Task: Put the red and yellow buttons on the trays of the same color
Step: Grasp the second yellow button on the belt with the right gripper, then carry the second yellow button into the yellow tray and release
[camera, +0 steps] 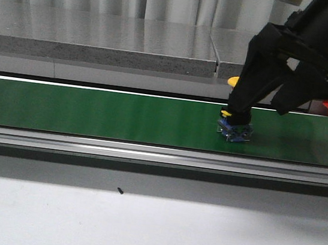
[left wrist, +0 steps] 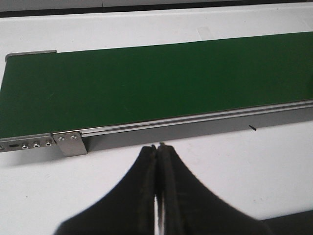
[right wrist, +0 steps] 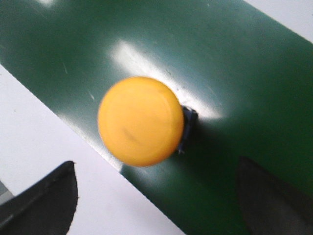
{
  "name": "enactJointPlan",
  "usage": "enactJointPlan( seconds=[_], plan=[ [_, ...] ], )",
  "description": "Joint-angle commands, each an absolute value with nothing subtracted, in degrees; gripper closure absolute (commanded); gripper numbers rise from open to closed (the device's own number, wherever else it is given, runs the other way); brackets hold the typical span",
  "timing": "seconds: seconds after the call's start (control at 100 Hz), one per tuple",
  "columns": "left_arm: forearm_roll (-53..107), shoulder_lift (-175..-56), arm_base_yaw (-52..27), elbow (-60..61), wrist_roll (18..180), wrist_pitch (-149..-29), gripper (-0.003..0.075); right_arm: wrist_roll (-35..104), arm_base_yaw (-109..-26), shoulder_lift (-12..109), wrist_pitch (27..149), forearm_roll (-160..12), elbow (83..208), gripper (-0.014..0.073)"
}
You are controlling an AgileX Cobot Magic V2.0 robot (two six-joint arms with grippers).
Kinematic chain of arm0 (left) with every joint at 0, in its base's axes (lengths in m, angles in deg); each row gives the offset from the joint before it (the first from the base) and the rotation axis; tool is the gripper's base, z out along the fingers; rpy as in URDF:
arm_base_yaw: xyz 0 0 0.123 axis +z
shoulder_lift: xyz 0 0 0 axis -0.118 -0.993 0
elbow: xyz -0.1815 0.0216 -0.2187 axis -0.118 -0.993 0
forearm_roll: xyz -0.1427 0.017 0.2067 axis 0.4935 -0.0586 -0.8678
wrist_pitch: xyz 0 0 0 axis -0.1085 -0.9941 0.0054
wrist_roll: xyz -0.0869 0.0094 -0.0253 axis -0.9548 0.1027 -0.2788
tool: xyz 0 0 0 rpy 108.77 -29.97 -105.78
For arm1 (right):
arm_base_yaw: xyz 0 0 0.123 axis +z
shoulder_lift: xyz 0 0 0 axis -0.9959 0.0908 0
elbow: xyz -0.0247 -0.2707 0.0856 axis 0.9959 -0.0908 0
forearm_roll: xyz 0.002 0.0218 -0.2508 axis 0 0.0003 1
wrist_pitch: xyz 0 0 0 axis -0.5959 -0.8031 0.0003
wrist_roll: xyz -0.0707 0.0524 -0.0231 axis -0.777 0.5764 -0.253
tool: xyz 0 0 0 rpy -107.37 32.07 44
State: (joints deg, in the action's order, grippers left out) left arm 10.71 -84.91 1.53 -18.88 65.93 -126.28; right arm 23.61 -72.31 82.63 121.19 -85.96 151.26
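My right gripper [right wrist: 156, 196]: fingers spread wide, poised over the yellow button [right wrist: 141, 121] — not touching.
Yellow button: on the green belt [camera: 92, 113], right part.
My left gripper [left wrist: 157, 161]: pressed together — empty, near the belt's end.

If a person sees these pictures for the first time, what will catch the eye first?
The green conveyor belt runs across the whole front view. At its right part, the black right arm reaches down over a yellow button on a blue base; in the right wrist view the round cap fills the centre, with the fingers spread apart. The left gripper is shut, off the belt.
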Motion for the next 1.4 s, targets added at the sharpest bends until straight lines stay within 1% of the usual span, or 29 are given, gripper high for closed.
enactJointPlan(
  seconds=[0.0,0.09,0.14,0.21,0.27,0.28,0.37,0.43,0.5,0.71,0.92,1.19,1.39],
  plan=[
    [11.7,-85.3,1.1,-17.6,65.9,-122.7,0.0739,21.3,-72.2,80.5,118.0,-90.0,153.2,-0.005],
    [11.7,-85.3,1.1,-17.6,65.9,-122.7,0.0739,21.0,-72.2,80.5,116.2,-90.3,153.2,-0.0038],
    [11.7,-85.3,1.1,-17.6,65.9,-122.7,0.0739,21.0,-72.2,80.6,115.6,-90.3,153.2,-0.0001],
    [11.7,-85.3,1.1,-17.6,65.9,-122.7,0.0739,21.0,-72.2,80.9,115.4,-90.3,153.2,0.0091],
    [11.7,-85.3,1.1,-17.6,65.9,-122.7,0.0739,21.0,-72.2,81.3,115.6,-90.3,153.2,0.0203],
    [11.7,-85.3,1.1,-17.6,65.9,-122.7,0.0739,21.0,-72.2,81.3,115.6,-90.3,153.2,0.0203],
    [11.7,-85.3,1.1,-17.6,65.9,-122.7,0.0739,21.0,-72.2,81.5,115.5,-90.5,153.2,0.0352],
    [11.7,-85.3,1.1,-17.6,65.9,-122.7,0.0739,21.0,-72.2,81.4,115.3,-90.5,153.2,0.0419],
    [11.7,-85.3,1.1,-17.6,65.9,-122.7,0.0739,21.0,-72.2,81.3,115.1,-90.5,153.2,0.0454],
    [11.7,-85.3,1.1,-17.6,65.9,-122.7,0.0739,21.0,-72.6,78.5,115.6,-90.5,152.9,0.0463],
    [11.7,-85.3,1.1,-17.6,65.9,-122.7,0.0739,21.2,-77.4,73.4,115.6,-90.5,150.6,0.0463],
    [11.8,-85.3,1.1,-17.6,65.9,-122.7,0.0739,22.8,-91.0,67.6,115.6,-91.2,145.1,0.0463],
    [11.8,-85.3,1.1,-17.6,65.9,-122.7,0.0739,23.6,-102.5,66.1,114.4,-92.0,143.4,0.0463]
  ],
)
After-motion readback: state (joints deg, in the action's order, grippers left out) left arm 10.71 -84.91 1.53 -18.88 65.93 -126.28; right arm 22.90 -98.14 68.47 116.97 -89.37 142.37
